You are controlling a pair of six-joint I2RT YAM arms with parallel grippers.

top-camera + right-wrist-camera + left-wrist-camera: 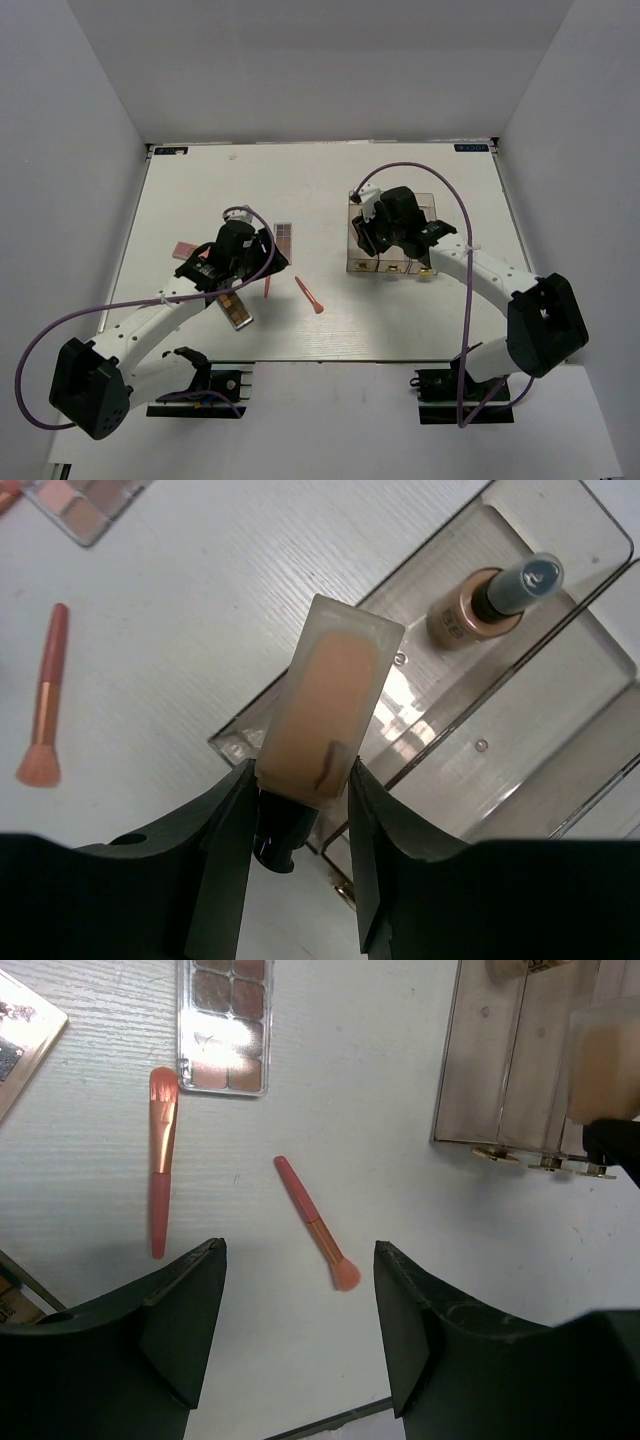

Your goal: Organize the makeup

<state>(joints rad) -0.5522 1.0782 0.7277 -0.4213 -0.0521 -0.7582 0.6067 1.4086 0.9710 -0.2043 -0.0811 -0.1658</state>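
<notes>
My right gripper (300, 772) is shut on a tan rectangular bottle (330, 695), gripping it near its dark cap, over the front of the clear organizer (560, 730). A second tan bottle (488, 598) with a dark cap stands inside one compartment. My left gripper (300, 1250) hangs open and empty over the table. Just beyond its fingertips lies a salmon-pink brush (312, 1218), with another pink brush (160, 1160) to the left. A palette of brown shades (222, 1025) lies above them. In the top view the left gripper (235, 258) sits left of centre and the right gripper (385, 232) over the organizer (420, 215).
A pinkish palette (185, 248) lies left of the left arm and a brown palette (236, 308) under its forearm. Gold knobs (548, 1160) line the organizer's front. The table's near edge (330, 1420) runs just below the left fingers.
</notes>
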